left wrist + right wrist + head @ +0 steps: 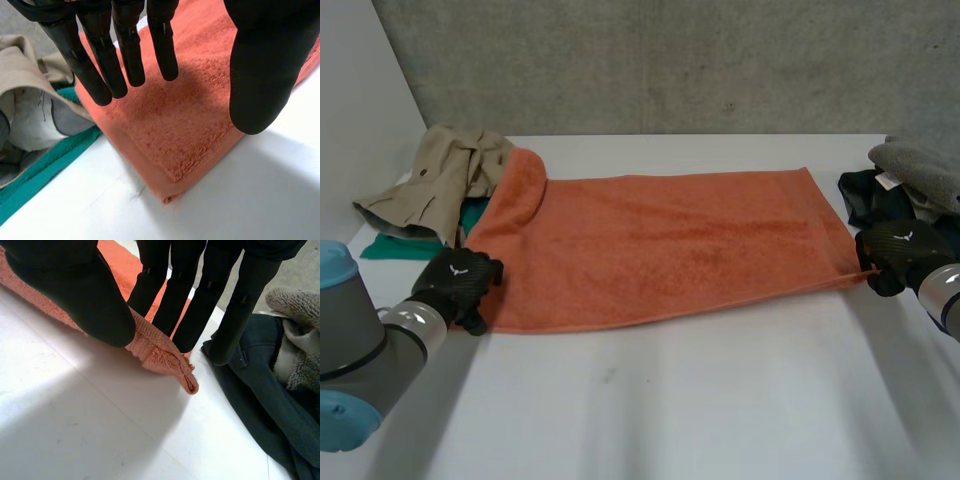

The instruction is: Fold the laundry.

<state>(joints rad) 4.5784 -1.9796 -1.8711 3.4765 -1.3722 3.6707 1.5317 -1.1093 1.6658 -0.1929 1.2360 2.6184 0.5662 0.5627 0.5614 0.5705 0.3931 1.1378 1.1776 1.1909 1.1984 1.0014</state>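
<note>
Towel [660,245]: spread out flat.
L hand [458,283]: released, over near corner.
R hand [895,255]: pinching other near corner.
Advice: L should pinch too; lift both evenly.

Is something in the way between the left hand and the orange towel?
Nothing visible is. The left hand hangs open right over a corner of the orange towel. The beige garment and green cloth lie off to the side.
</note>
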